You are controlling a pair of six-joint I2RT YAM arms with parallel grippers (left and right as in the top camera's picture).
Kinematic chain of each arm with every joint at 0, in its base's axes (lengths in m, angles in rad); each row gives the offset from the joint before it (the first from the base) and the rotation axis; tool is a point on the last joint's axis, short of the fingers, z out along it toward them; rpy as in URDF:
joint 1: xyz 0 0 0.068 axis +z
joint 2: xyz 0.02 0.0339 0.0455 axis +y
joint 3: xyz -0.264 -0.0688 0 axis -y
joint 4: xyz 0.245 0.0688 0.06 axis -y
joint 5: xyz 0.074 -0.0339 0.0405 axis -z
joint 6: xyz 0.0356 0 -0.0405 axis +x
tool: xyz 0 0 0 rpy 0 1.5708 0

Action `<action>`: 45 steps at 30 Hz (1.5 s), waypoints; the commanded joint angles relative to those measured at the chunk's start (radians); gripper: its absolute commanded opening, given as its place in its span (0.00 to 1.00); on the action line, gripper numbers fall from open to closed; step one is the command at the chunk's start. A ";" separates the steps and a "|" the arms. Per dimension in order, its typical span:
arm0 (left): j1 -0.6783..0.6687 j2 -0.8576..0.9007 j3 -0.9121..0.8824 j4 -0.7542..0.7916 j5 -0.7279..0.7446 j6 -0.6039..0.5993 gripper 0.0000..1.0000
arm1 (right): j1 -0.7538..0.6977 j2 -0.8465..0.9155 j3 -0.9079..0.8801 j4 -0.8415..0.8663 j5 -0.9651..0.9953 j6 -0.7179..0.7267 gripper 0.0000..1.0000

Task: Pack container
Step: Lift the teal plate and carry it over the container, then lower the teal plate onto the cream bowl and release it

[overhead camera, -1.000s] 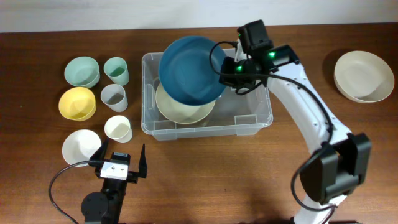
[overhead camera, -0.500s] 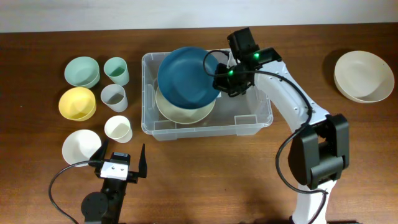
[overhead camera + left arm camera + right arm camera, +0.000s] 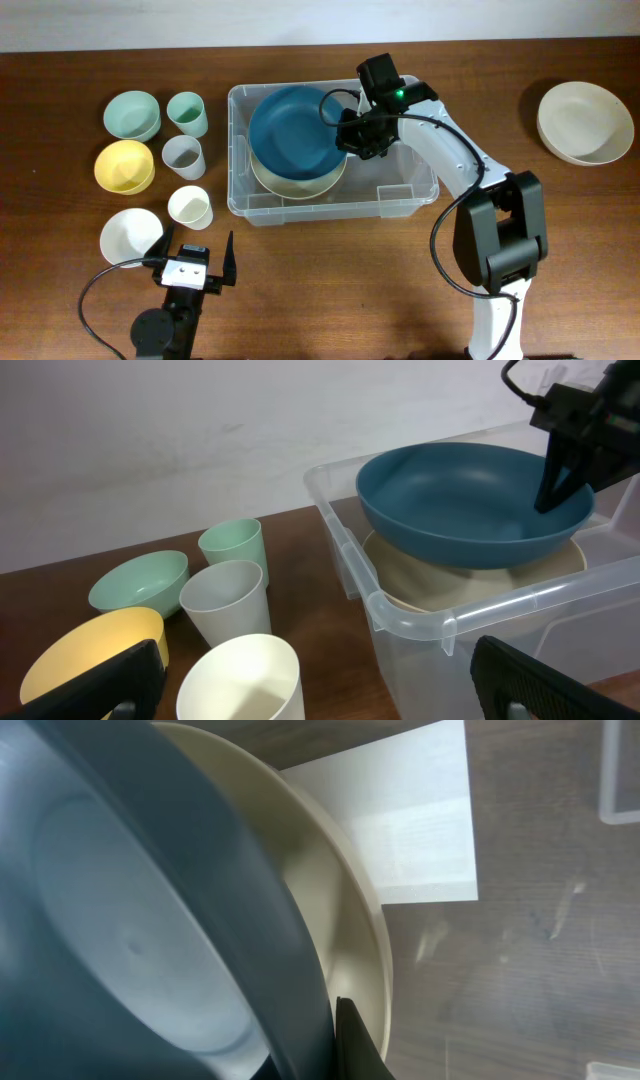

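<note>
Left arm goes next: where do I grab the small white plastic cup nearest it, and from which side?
On the small white plastic cup, pinch the near rim from above, one finger inside. It stands upright, mouth open; the grey plastic cup behind and white plastic bowl beside it sit close.

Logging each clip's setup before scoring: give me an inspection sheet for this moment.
Surface: brown wooden table; no spills seen.
Job's things: clear container holds a cream bowl; blue bowl held over it.
Clutter: mint bowl, mint cup, yellow bowl, grey cup, white cup and white bowl left of the container; off-white bowl far right.
Grippers: right gripper shut on the blue bowl's rim; left gripper open, empty.
Cables: black cable loops at the right wrist; left-arm cable.
Surroundings: pale wall behind the table.
</note>
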State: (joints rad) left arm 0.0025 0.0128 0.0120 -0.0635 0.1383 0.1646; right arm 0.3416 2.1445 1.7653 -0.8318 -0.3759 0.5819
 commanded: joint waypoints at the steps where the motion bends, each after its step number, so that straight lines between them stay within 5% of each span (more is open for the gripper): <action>1: 0.007 -0.007 -0.003 -0.005 -0.004 0.010 0.99 | 0.019 0.007 0.007 0.013 -0.032 0.021 0.04; 38: 0.007 -0.007 -0.003 -0.005 -0.004 0.010 1.00 | 0.031 0.041 0.007 0.014 -0.031 0.026 0.09; 45: 0.007 -0.007 -0.003 -0.005 -0.004 0.010 0.99 | 0.031 0.041 0.007 0.014 -0.032 0.026 0.36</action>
State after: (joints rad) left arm 0.0029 0.0128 0.0120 -0.0635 0.1383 0.1646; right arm 0.3676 2.1826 1.7653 -0.8211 -0.3893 0.6067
